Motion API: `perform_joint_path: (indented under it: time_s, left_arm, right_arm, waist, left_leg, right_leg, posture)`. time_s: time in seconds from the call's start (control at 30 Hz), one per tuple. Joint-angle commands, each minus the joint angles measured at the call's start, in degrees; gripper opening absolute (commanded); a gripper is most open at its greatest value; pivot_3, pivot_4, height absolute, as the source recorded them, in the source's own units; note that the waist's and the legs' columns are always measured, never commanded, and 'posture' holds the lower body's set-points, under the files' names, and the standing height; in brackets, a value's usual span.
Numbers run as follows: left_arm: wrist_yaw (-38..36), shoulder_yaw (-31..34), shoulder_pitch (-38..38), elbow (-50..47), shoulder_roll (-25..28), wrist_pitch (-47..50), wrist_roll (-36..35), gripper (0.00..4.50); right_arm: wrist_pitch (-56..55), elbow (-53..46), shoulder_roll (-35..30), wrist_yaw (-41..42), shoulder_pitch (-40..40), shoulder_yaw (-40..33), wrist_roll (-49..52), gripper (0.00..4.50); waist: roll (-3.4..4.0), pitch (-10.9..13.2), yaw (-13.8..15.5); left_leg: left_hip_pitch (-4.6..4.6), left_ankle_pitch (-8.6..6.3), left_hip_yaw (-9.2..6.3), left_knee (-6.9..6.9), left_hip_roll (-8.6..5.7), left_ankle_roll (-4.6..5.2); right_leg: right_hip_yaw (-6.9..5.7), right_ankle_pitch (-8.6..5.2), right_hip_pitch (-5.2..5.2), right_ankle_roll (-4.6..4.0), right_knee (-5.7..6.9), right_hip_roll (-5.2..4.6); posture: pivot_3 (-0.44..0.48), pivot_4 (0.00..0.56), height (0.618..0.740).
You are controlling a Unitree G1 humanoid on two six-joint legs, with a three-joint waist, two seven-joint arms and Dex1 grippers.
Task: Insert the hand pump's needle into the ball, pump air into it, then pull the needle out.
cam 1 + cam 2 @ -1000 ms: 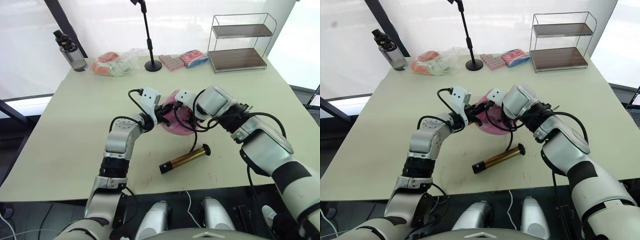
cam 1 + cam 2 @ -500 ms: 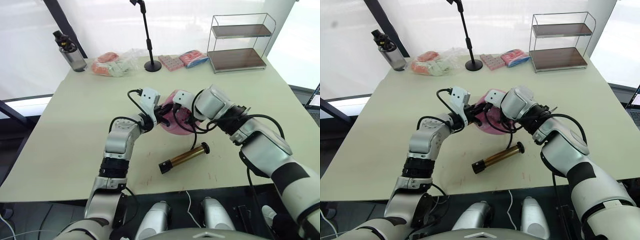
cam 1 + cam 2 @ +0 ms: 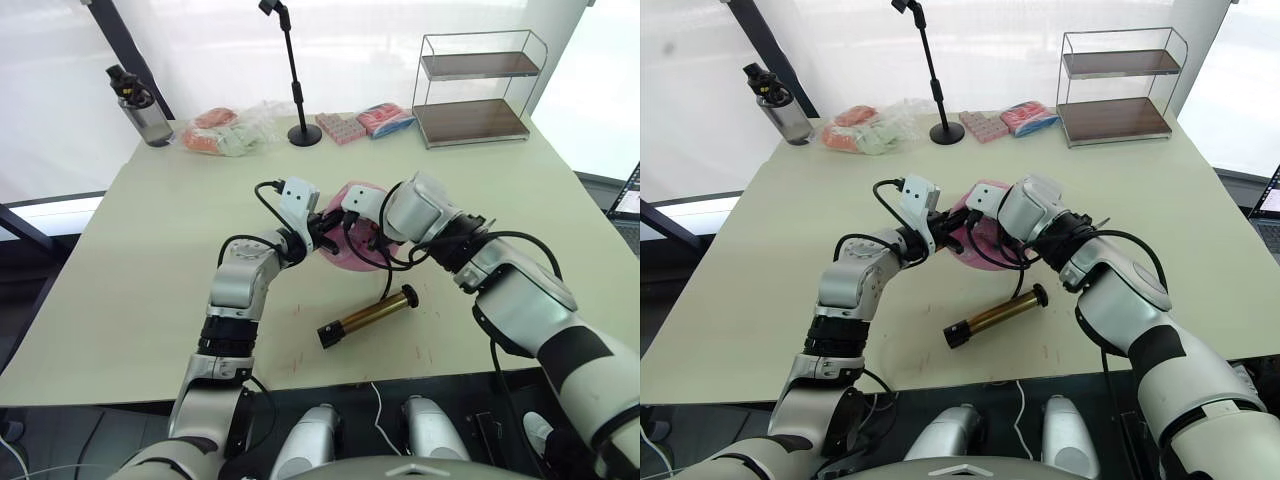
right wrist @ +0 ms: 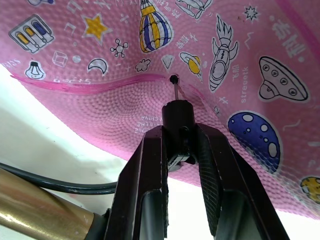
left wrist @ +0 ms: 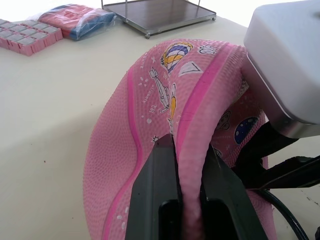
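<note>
While the two arms meet over the middle of the table (image 3: 120,270), the head views show one pink ball (image 3: 352,262) resting there, limp and underfilled, between the left gripper (image 3: 328,236) and the right gripper (image 3: 357,226). One hand pump (image 3: 368,316) lies on the table nearer the robot, apart from the ball, its black hose (image 3: 388,272) looping up toward the right gripper; it probably lies free because both arms are busy at the ball. At the far edge stand one bottle (image 3: 139,104), one wire shelf (image 3: 478,86) and one black stand (image 3: 297,75).

From the left wrist view, the left gripper's two fingers (image 5: 159,185) are clamped on a raised fold of the ball's soft skin, which I judge steadies the ball and keeps its valve facing the other arm.

From the right wrist view, the right gripper's two fingers (image 4: 150,185) pinch the small black fitting (image 4: 178,120) of the one needle (image 4: 176,90), whose thin pin points straight at the single black valve hole (image 4: 173,78), its tip at the hole's mouth. How deep it sits cannot be told. The grip on the fitting, not the hose, likely keeps the pin stiff and aimed. Insertion looks in progress; pumping is not yet begun.
</note>
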Motion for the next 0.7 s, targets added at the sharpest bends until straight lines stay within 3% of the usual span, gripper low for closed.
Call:
perform_joint_path:
  time_s: [0.03, 0.33, 0.7]
  left_arm:
    - [-2.65, -4.87, 1.66, 1.56, -2.03, 1.58, -1.18, 0.09]
    - [-2.95, -4.7, 1.35, 3.08, -1.37, 0.7, -0.63, 0.09]
    - [-3.25, -5.06, 0.95, 4.33, -1.44, -0.29, -0.09, 0.09]
  right_arm:
    - [-2.48, -1.41, 1.15, 0.03, 0.63, -0.87, 0.15, 0.31]
    - [-3.9, -10.85, -4.22, 2.85, 3.82, -3.11, 1.41, 0.31]
    - [-4.19, -13.82, -6.74, 2.29, 5.39, -3.81, 0.83, 0.31]
  waist:
    - [0.0, 0.0, 0.0]
    - [0.05, 0.04, 0.47]
    - [0.08, 0.06, 0.67]
  left_leg:
    - [0.0, 0.0, -0.01, 0.0, 0.0, 0.0]
    - [-0.09, 0.01, -0.05, -0.05, -0.01, -0.01]
    - [-0.15, 0.01, -0.12, -0.09, -0.02, -0.02]
  right_leg:
    - [0.0, 0.0, 0.0, 0.0, 0.0, 0.0]
    - [-0.05, 0.0, -0.03, 0.0, -0.1, -0.01]
    - [-0.12, -0.01, -0.04, -0.01, -0.18, -0.02]
  posture:
    - [0.0, 0.15, 0.74]
    - [0.0, 0.15, 0.74]
    - [0.0, 0.15, 0.74]
